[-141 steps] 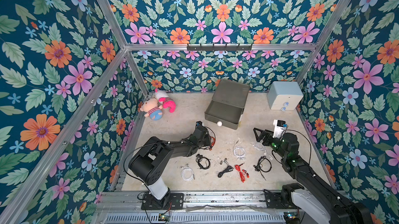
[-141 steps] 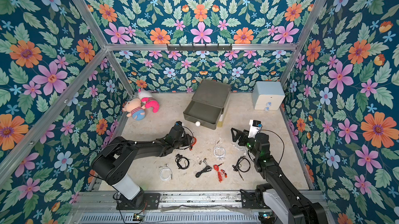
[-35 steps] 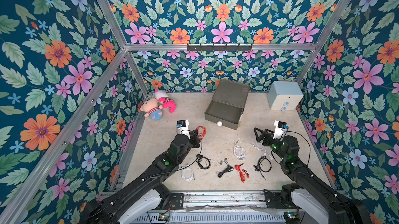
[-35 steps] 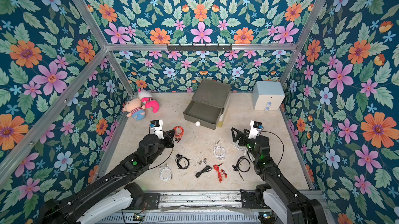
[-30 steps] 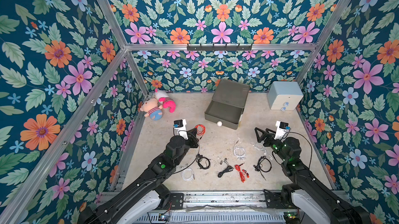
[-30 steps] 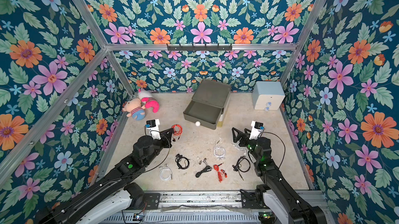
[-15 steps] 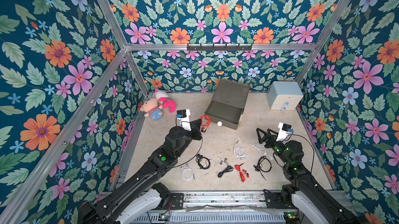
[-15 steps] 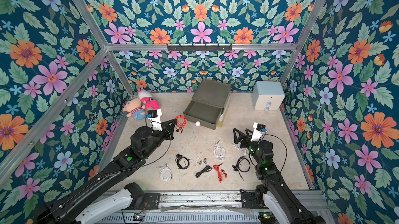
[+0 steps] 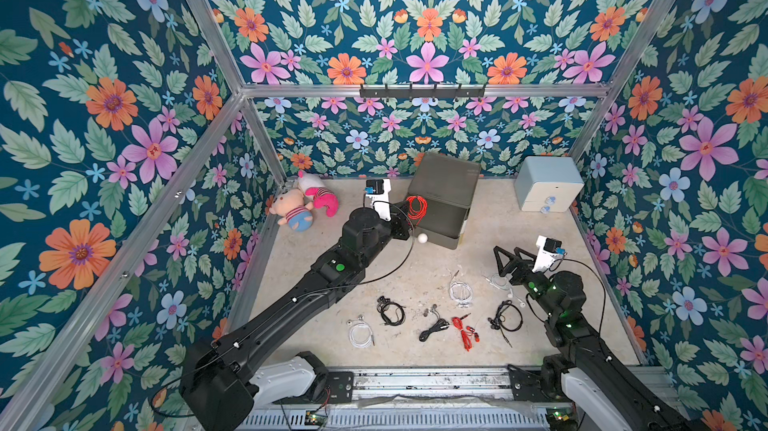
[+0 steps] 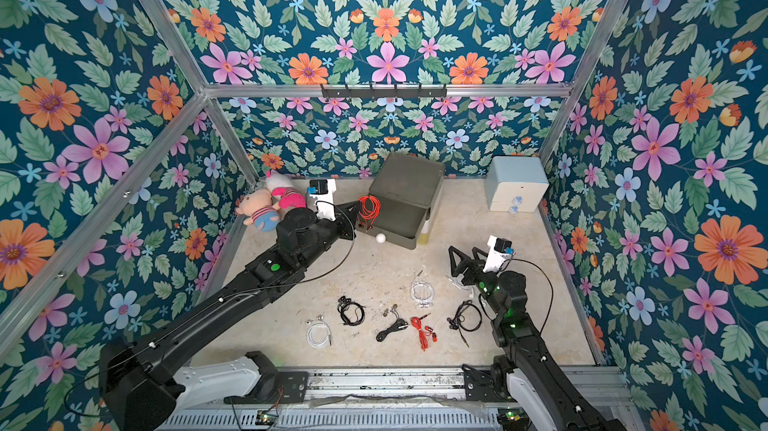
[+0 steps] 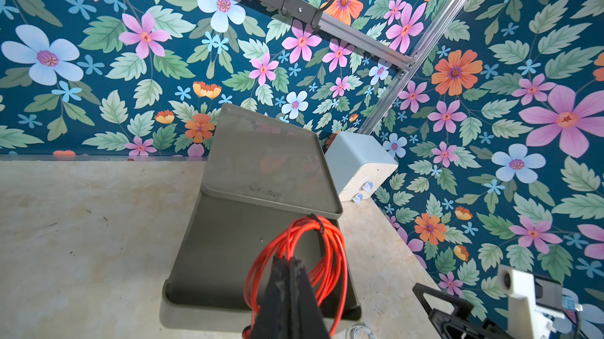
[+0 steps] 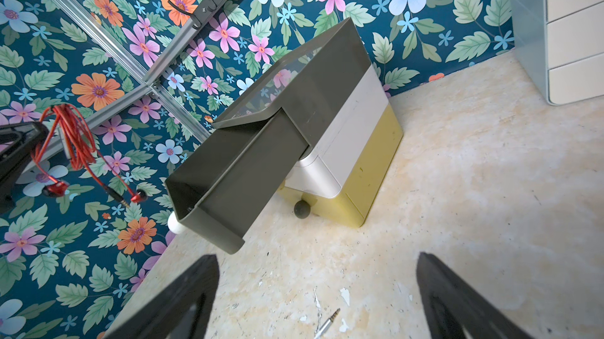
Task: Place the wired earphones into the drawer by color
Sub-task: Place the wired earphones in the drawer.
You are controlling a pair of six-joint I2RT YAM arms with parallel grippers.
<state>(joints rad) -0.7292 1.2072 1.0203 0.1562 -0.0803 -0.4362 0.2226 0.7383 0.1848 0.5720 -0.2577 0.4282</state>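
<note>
The left fingers (image 11: 281, 291) are clamped on the red earphones (image 9: 417, 208), whose loops dangle below them, just short of the grey drawer (image 11: 212, 249) open ahead. Letting go here, trailing earbuds could catch its wall and spill onto the desk. The right fingers (image 12: 186, 301) stand apart, empty.

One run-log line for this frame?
left jaws: shut on red earphones at open grey drawer | right jaws: open, empty | table: seven bundles

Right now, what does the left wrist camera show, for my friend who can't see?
The shut left pincer holds a coil of red earphones close to the pulled-out grey top drawer. A pale blue cabinet stands behind, against flowery walls.
</note>
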